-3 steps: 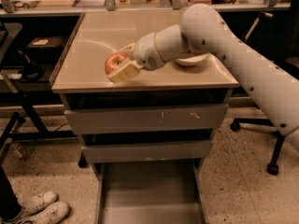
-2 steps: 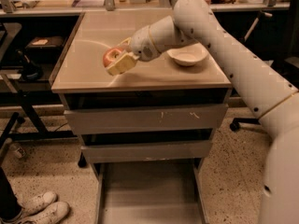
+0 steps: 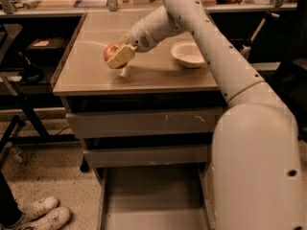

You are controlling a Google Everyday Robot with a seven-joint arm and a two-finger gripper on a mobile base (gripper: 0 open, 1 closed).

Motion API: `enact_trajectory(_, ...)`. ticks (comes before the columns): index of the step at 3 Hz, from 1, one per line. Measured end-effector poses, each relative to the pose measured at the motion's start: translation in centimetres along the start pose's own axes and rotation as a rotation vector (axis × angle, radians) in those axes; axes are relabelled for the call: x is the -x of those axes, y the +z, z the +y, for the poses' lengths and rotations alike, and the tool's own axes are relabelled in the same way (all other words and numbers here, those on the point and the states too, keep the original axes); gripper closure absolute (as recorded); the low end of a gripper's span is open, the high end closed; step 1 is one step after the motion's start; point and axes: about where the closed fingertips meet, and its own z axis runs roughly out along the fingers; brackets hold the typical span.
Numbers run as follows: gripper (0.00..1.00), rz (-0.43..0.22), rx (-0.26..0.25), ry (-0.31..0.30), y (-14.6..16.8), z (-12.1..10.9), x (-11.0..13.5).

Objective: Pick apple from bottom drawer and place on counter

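Judging from the last second, the apple [image 3: 110, 51] has been carried a little to the left and farther back over the counter [image 3: 158, 75]. The white bowl [image 3: 188, 54], which was partly hidden behind the arm 1 second ago, is now uncovered. The apple is clamped between the fingers of the gripper [image 3: 117, 57], which is held over the left-middle of the counter, well apart from the bowl. Whether the fruit touches the surface cannot be told, though a pale reflection is seen just beneath it. The bottom drawer [image 3: 148, 195] is left pulled out, and no apple is seen on the visible part of its grey floor. The pick is therefore judged done, with only lowering and release left. Counted: 1 apple, 1 bowl, 1 gripper and 3 drawers, of which the 2 shallower drawers [image 3: 144, 123] are shut above the open one. 2 white shoes [image 3: 45, 218] are seen on the floor at lower left.
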Motion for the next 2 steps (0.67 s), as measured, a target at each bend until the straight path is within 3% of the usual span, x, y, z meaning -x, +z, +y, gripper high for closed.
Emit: enact_trajectory(2, 1.0, 0.072, 0.048, 0.067, 2.2, -2.5, -1.7)
